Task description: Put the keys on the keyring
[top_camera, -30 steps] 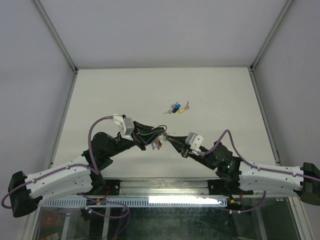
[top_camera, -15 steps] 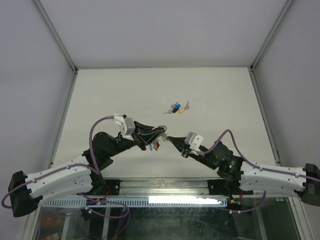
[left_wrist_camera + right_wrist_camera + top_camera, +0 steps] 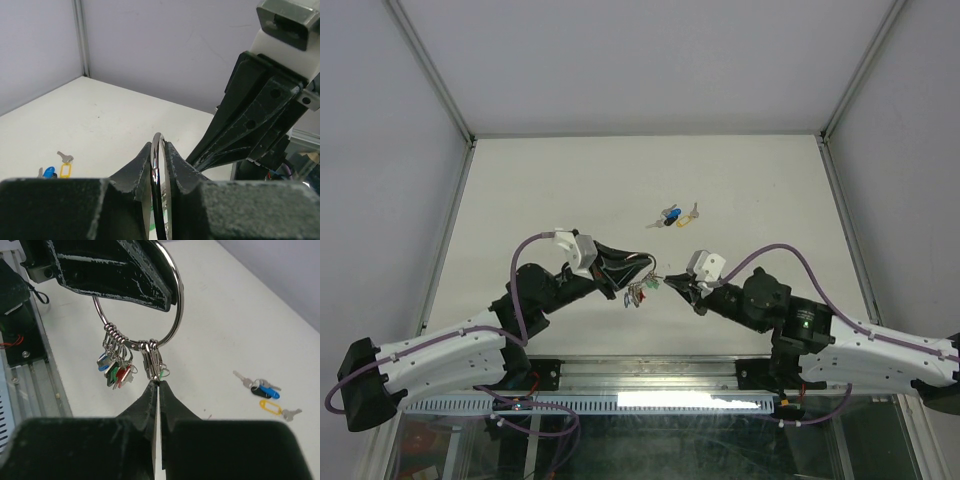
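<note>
Low in the middle of the top view, the left fingers pinched the keyring and held it up off the counter. Their wrist view showed the wire squeezed between them, so they were almost shut on it. The right fingers were shut tight, with their tips right under a small piece hanging at the bottom of the ring. I could not tell if they had hold of it. A bunch of green and red keys hung to its left.

The keys to add lay on the counter, higher in the top view and well apart from both fingers. None looked to be on the ring. My guess was that the ring was being made ready. Next, the left fingers would need to open and let go of the ring while the right fingers stayed shut to hold it.
</note>
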`<state>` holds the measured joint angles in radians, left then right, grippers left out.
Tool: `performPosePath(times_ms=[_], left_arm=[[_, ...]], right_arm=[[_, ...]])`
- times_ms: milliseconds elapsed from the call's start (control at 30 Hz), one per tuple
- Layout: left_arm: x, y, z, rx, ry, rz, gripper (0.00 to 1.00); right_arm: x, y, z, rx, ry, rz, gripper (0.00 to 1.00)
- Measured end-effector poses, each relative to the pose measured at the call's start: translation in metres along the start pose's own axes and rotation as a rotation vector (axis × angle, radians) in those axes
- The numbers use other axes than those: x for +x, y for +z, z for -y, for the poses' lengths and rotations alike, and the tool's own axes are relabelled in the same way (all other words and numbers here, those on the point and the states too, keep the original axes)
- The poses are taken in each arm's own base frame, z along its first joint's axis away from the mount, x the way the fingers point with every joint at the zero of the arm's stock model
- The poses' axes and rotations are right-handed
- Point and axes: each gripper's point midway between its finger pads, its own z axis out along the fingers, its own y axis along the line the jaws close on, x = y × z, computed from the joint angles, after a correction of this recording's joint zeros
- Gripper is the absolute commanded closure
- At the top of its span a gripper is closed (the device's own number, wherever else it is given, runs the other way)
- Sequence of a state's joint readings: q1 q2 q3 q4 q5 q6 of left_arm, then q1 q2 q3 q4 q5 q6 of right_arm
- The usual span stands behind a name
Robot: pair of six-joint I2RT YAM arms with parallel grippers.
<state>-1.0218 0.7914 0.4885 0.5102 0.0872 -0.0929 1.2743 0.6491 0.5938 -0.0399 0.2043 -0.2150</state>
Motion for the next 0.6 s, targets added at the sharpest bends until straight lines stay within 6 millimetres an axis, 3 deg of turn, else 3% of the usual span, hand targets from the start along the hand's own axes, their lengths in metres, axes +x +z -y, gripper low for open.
performPosePath(times_ms=[333,600], left_arm=[[0.029,0.0,-0.006,-0.021,-0.008,-0.062,0.85],[0.035,0.0,-0.011,-0.047,-0.009,-0.067,0.7]], right_arm=[[0.025,-0.013,-0.003,0.003,0.092,-0.223,1.0],[0.051,-0.01,-0.008,0.011,0.108,-0.354,1.0]])
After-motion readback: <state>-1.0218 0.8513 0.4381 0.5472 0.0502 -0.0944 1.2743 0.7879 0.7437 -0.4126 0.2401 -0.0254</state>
